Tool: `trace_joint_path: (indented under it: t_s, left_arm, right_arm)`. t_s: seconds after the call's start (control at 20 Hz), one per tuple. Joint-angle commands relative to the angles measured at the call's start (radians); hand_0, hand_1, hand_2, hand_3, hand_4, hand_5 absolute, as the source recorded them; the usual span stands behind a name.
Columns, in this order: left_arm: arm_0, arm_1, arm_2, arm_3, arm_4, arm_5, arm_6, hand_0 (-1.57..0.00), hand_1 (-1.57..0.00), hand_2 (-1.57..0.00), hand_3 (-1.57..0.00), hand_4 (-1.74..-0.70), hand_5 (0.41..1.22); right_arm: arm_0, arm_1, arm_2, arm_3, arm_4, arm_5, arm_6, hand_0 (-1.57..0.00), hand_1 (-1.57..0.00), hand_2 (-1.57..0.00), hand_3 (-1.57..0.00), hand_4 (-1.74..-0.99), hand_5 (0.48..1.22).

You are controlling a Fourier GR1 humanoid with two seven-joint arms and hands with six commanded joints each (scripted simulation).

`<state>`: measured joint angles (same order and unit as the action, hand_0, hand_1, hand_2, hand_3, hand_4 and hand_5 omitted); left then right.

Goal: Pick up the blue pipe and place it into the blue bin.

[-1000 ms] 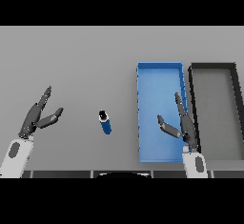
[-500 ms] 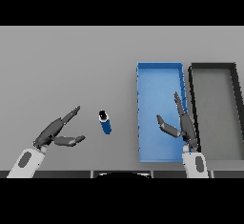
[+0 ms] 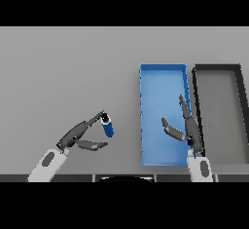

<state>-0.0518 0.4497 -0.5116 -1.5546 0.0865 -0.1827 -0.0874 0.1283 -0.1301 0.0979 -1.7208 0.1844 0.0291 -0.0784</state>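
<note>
A short blue pipe (image 3: 107, 126) with a dark end stands upright on the grey table, left of the blue bin (image 3: 163, 74). My left hand (image 3: 79, 135) is open just left of the pipe, its straight fingers reaching the pipe's dark top end and its thumb stretched out below the pipe. Over the blue bin's right part my right hand (image 3: 186, 128) stays open, fingers pointing away from me.
A dark grey bin (image 3: 217, 68) stands right against the blue bin's right side, at the table's right edge.
My left hand has swung right and toward the pipe, from well left of it to touching its top end. The pipe, the bins and the right hand have kept their places.
</note>
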Motion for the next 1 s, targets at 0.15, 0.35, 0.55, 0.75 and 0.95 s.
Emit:
trace_joint_path:
  t_s: [0.15,0.35,0.55,0.75,0.95]
  left_arm:
    - [-0.047,-0.08,-0.019,0.058,-0.02,0.02,-0.003,0.0,0.0,0.0,0.0,-1.13,0.459]
    - [-0.083,-0.12,-0.045,0.126,-0.091,0.057,0.005,0.0,0.0,0.0,0.0,-1.06,0.425]
    - [-0.101,-0.173,-0.053,0.165,-0.074,0.043,-0.019,0.0,0.0,0.0,0.0,-1.09,0.441]
    - [-0.113,-0.234,-0.028,0.204,-0.022,0.042,-0.045,-0.01,-0.16,-0.31,-0.28,-1.24,0.613]
    - [-0.096,-0.265,-0.025,0.201,0.012,0.041,-0.05,-0.8,-0.92,-1.01,-1.03,-1.5,0.972]
  right_arm:
    - [0.005,-0.007,0.001,-0.017,0.003,0.003,0.002,0.0,0.0,0.0,0.0,-1.21,0.631]
    - [0.008,-0.011,-0.009,-0.007,-0.009,0.007,-0.015,0.0,0.0,0.0,0.0,-1.222,0.642]
    - [0.011,-0.01,-0.002,-0.014,0.016,-0.008,-0.013,0.0,0.0,0.0,0.0,-1.205,0.649]
    - [0.024,-0.011,-0.003,-0.02,0.006,0.0,-0.037,0.0,0.0,0.0,0.0,-1.217,0.655]
    - [-0.001,-0.017,-0.018,0.002,-0.006,0.001,-0.022,0.0,0.0,0.0,0.0,-1.224,0.658]
